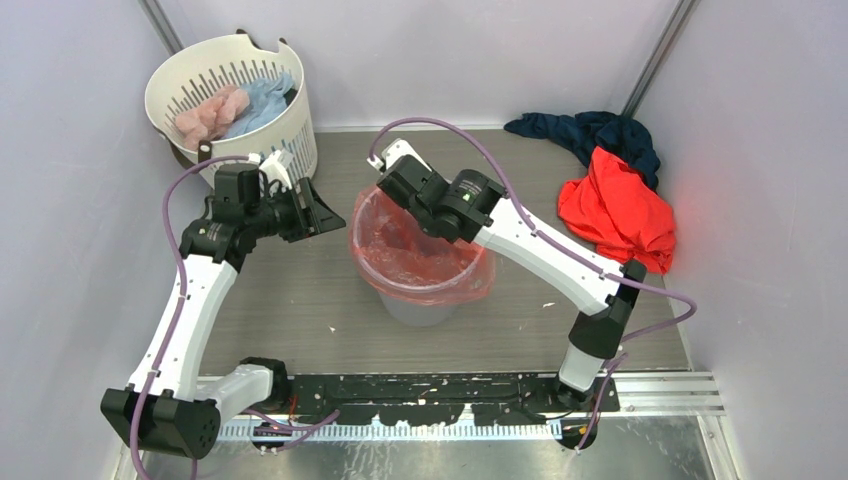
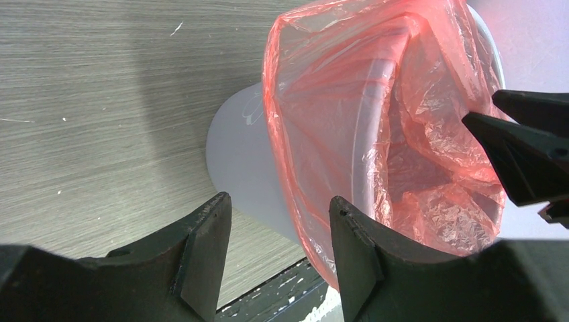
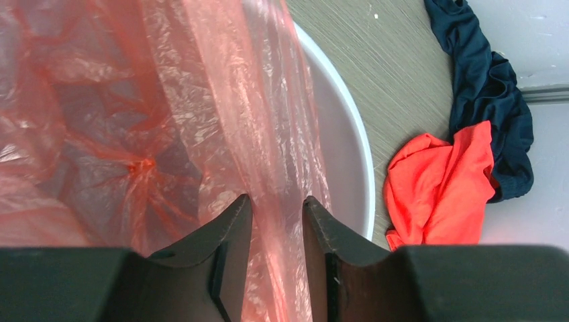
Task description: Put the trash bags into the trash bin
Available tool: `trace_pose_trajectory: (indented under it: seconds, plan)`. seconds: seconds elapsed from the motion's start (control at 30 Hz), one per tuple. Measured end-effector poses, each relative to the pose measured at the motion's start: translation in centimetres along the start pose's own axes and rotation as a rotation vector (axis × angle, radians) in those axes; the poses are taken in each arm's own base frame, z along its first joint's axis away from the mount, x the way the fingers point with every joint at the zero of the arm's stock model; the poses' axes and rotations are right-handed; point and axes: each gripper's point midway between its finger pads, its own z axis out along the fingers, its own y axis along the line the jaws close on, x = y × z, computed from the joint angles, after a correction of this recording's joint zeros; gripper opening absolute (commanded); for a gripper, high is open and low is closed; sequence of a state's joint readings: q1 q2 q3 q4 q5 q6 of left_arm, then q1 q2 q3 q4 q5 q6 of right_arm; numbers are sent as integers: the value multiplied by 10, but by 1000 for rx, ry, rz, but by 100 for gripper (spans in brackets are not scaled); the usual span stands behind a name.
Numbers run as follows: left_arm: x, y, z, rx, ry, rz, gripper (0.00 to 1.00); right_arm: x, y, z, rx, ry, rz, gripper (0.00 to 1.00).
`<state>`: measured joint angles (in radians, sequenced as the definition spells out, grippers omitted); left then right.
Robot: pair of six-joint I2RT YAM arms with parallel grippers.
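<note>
Your right gripper (image 3: 276,201) is over the mouth of the bin (image 3: 349,147), on its far side. Its 2 fingers stand a narrow way apart, and a fold of the red bag (image 3: 100,100) runs up between them. The film blurs there, so you cannot tell whether the fingers pinch it or only stand around it. From above, the wrist hides those fingertips completely.

Your left gripper (image 2: 280,201) is partly open with nothing between its fingers. It is just left of the bin, apart from it, and faces the bin's side.

The bag lines the bin. Its crumpled middle sags inside, and its edge is draped over the rim on the near and right sides. The film hides the bin's floor, and the bag's lower end cannot be made out.

Behind the left arm, a white slotted basket (image 1: 200,75) holds pink and pale blue cloth, and its base is cut off from view. Far right on the table (image 1: 300,310), an orange-red garment (image 1: 620,215) lies partly on a dark blue one (image 1: 590,130).
</note>
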<state>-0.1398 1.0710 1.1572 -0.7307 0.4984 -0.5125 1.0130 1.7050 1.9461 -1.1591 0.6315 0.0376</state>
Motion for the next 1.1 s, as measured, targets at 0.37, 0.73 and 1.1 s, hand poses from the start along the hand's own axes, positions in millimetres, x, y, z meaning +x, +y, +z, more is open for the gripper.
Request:
trace_pose_trajectory:
  seconds: [0.37,0.73,1.1]
  plan:
    - [-1,-1,-1,-3,6,2,56,6,-29,20,61,40,47,10]
    - [0,1,0,-7,14,10,56,12,-60,35,86,56,146,6]
    - [0,2,2,-8,22,7,56,12,-100,35,99,17,301,6]
